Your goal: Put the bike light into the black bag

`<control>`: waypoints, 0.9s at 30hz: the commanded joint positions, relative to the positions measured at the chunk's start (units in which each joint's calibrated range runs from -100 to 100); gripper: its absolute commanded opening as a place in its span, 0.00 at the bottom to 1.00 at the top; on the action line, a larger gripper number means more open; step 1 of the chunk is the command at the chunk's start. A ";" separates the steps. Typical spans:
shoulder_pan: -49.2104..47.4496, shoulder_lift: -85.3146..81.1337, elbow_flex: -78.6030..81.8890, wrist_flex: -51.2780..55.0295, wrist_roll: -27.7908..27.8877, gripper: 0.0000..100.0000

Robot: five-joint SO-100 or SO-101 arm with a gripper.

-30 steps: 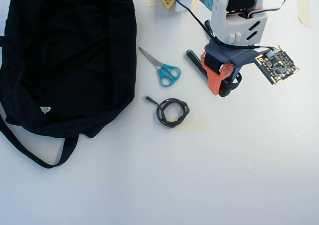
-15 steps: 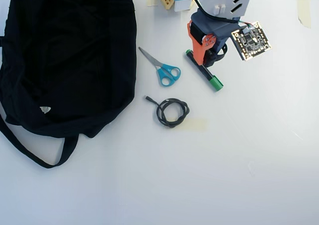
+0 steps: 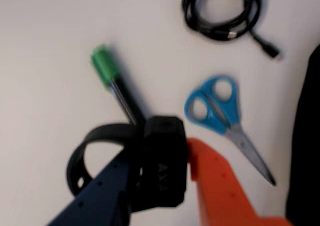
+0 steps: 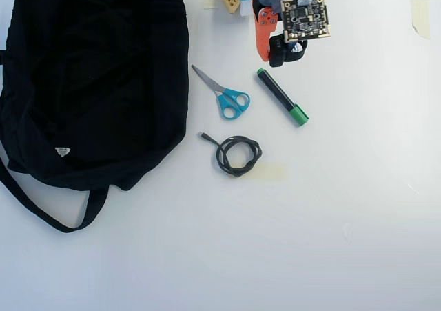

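White table (image 4: pixel 344 207): fingers (image 3: pixel 220 186), clamping bike light (image 3: pixel 162 168), now farther from marker (image 4: pixel 282 96).

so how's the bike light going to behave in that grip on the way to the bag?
Probably light: the bike light sits clamped between the fingers of the gripper without sagging. Its loop strap hangs free to one side and looks rubbery, so it may flop or snag on the black bag. The smooth body could slip.

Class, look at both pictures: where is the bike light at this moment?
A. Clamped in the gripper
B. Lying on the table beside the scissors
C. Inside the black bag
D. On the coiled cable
A: the wrist view shows the bike light clamped between the fingers of the gripper, above the table.
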 commanded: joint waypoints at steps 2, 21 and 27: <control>1.96 -2.19 -1.02 -6.30 -2.12 0.02; 14.23 -0.95 1.49 -11.99 -6.26 0.02; 24.85 -0.95 6.35 -13.45 -6.58 0.02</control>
